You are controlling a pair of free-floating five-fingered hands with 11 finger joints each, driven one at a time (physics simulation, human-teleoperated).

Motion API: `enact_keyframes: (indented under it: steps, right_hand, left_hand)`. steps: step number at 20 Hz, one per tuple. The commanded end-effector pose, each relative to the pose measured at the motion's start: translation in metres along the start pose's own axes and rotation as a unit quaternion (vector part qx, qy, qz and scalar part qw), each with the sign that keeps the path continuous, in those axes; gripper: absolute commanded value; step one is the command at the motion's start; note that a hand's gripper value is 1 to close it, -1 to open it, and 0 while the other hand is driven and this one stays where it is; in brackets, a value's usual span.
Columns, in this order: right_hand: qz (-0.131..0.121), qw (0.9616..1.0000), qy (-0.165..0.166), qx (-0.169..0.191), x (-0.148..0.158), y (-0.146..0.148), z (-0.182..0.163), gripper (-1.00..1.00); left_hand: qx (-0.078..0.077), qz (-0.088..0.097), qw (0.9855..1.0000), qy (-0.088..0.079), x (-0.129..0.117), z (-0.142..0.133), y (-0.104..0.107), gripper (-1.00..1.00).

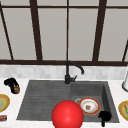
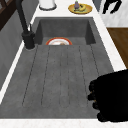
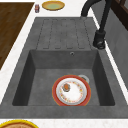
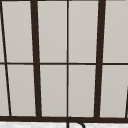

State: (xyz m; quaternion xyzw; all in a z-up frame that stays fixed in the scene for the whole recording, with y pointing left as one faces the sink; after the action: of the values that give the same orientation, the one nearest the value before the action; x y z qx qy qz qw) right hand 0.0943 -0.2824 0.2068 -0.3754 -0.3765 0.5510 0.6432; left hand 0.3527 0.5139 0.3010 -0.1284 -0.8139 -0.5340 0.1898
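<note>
- Hovering above the counter to the left of the sink (image 1: 108,98), the left hand (image 1: 10,82) has its fingers curled, apparently round a small brown lump (image 1: 16,89). In the left side view the same hand (image 2: 112,100) shows bunched, bent fingers.
- The lump sticks out of the lower end of the hand, down and toward the sink. It sits just above or on the white counter; I cannot tell which.
- It looks short and stubby. Its long axis seems to run with the hand, slanting from upper left to lower right in the front view, but its shape is too vague to be sure.
- Gripped from above, the lump likely sits deep in the hand with only its lower end showing.
- The right hand (image 1: 104,116) hangs over the front right corner of the sink. Its fingers are loose and hang downward, holding nothing; the left side view shows them spread (image 2: 111,6).
- A red-rimmed plate (image 3: 71,91) lies flat on the basin floor just beside the drain (image 3: 84,78), with a small brown morsel (image 3: 66,87) on it.
- A big red ball (image 1: 67,115) sits at the front edge, overlapping the draining board (image 1: 42,97).
- A black tap (image 1: 71,72) stands behind the basin, a green plate (image 1: 2,102) and a small can (image 1: 3,117) lie near the left hand, and a yellow plate (image 1: 123,108) lies at the right.
</note>
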Motion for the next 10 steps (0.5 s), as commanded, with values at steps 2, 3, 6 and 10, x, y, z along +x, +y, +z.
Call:
enact_keyframes:
  steps: [2,3,6,10]
  right_hand:
    - [0.0,1.0,0.0,0.0,0.0,0.0,0.0,0.0]
    - [0.0,1.0,0.0,0.0,0.0,0.0,0.0,0.0]
    - [0.0,1.0,0.0,0.0,0.0,0.0,0.0,0.0]
    - [0.0,1.0,0.0,0.0,0.0,0.0,0.0,0.0]
  left_hand:
    - [-0.016,-0.003,0.9998,0.008,0.0,-0.032,-0.013,1.0]
    - [-0.017,-0.003,0.9998,0.008,0.0,-0.039,-0.016,1.0]
    - [-0.017,-0.003,0.9998,0.009,-0.001,-0.059,-0.024,1.0]
    - [-0.018,-0.003,0.9998,0.01,-0.002,-0.087,-0.035,1.0]
